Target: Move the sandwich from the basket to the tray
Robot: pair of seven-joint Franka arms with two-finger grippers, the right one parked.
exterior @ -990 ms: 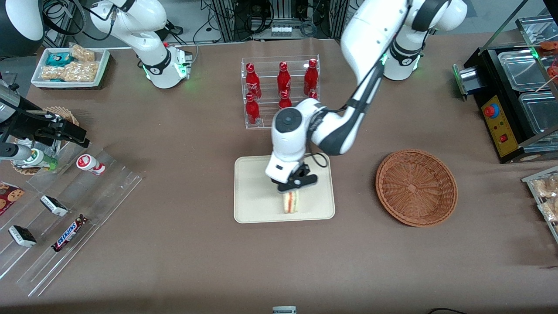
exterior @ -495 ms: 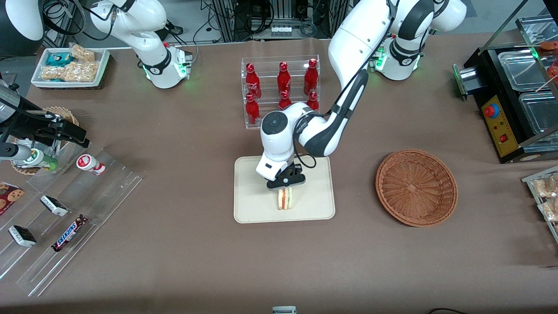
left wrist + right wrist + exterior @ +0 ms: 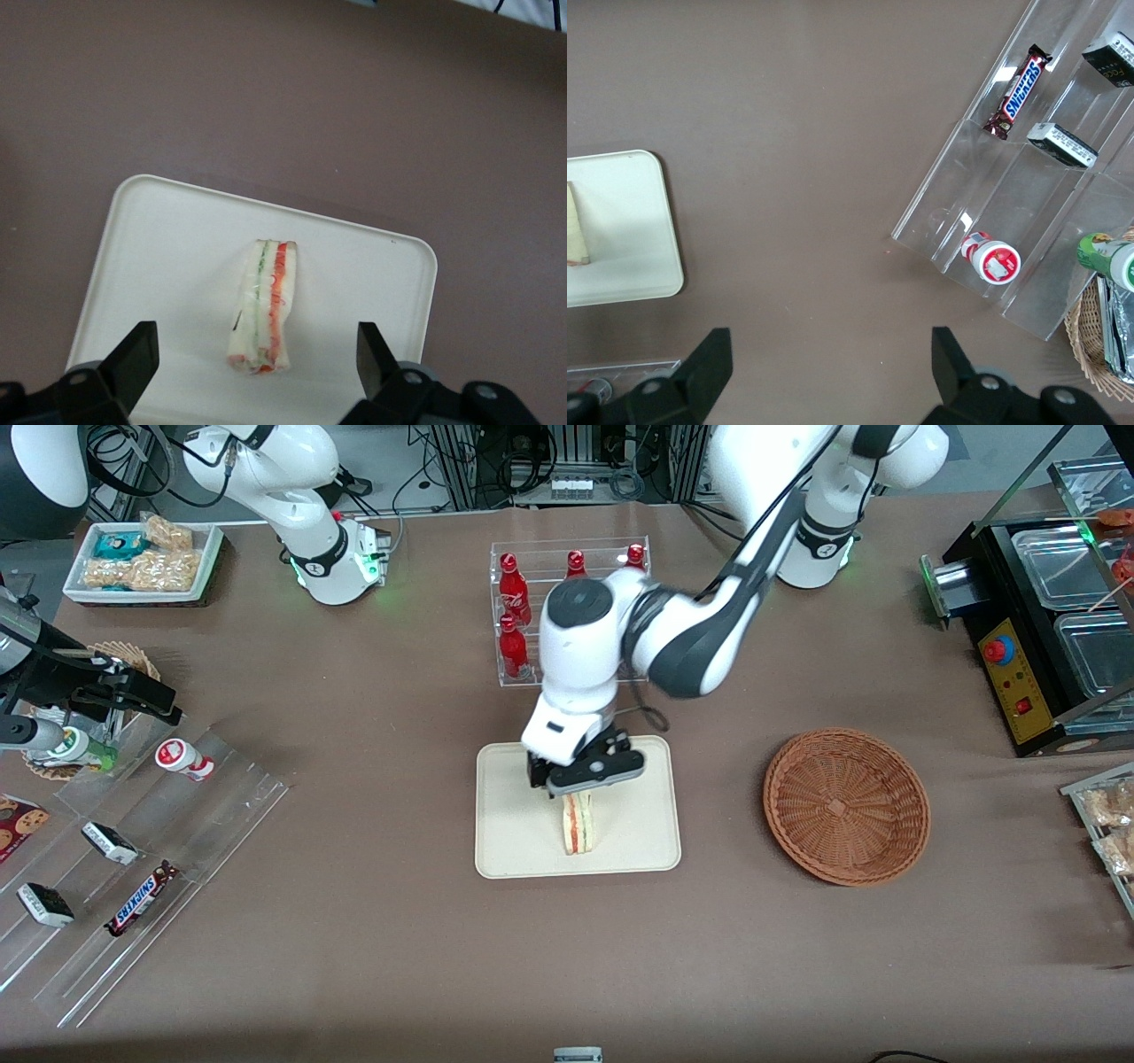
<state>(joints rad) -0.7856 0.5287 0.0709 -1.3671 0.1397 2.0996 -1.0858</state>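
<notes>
Lifted clear since half a second ago, the gripper (image 3: 580, 779) now hangs above the sandwich (image 3: 578, 824) rather than down around it, and its fingers (image 3: 133, 359) stand wide apart with nothing between them. That suggests the release is done and the arm is pulling away. In the centre of the front view, the sandwich stands on edge on the cream tray (image 3: 514, 841), slightly toward the camera from the tray's middle, and seems steady. Its cut edge faces up: pale bread with a green line and a red-orange stripe running its length (image 3: 264, 305). At centre right of the front view, the reddish-brown basket (image 3: 846, 806) sits well apart, holding nothing. The task looks essentially complete.
</notes>
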